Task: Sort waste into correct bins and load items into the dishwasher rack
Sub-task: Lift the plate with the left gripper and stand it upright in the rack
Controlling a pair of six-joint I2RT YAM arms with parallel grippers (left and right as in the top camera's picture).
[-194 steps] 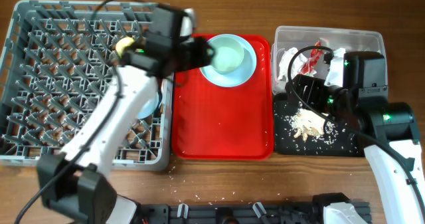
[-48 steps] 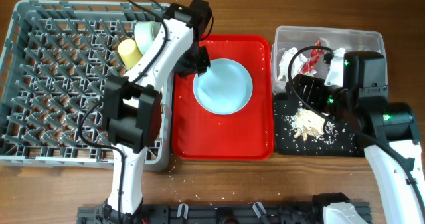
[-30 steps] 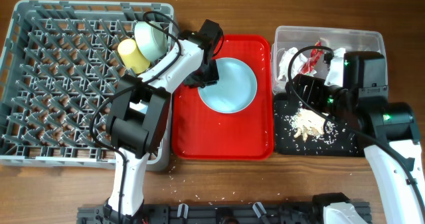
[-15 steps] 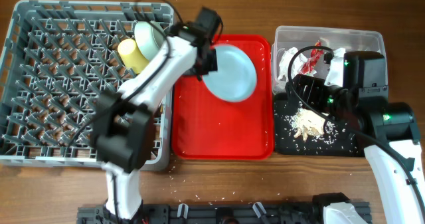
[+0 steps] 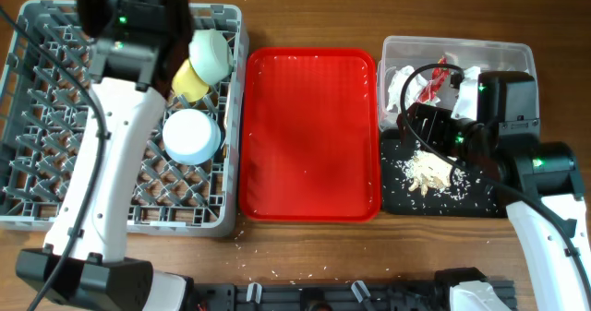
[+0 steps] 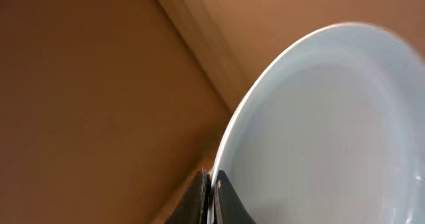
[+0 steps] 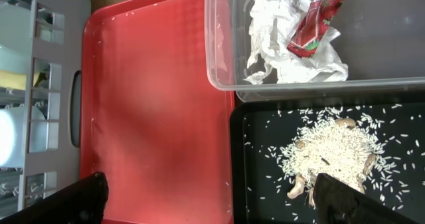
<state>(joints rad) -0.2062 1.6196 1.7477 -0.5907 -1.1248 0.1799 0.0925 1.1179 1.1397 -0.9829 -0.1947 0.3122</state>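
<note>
Overhead view first: the left arm is up over the back-left part of the dishwasher rack (image 5: 37, 209), and the red tray (image 5: 309, 145) just beside the rack has no dish on it; half a second ago the pale blue plate (image 6: 319, 137) was tipped up over the back-middle of the tray, so it's been swung across since then; the plate itself is hidden in this view. The left wrist cam settles it: the left gripper (image 6: 211, 192) is pinched tight on the plate's rim, and the dish fans out up and to the right of the fingers (image 6: 229, 209); behind it is only brown blur, no pegs, so I can't tell which row of the rack it's over. My guess is the next bit turns on keeping the plate edge-down so it slides between pegs; already in the rack are a bowl on its side (image 5: 211, 53), the yellow cup (image 5: 189, 78) touching it, and an upturned bowl (image 5: 192, 136) nearer the front. The right gripper (image 7: 212, 201) is on the far side of the red tray from the rack, spread wide and holding nothing, over the black tray (image 5: 480, 200) with the food scraps (image 7: 332, 151); so the left arm is the only one placed for the rack.
</note>
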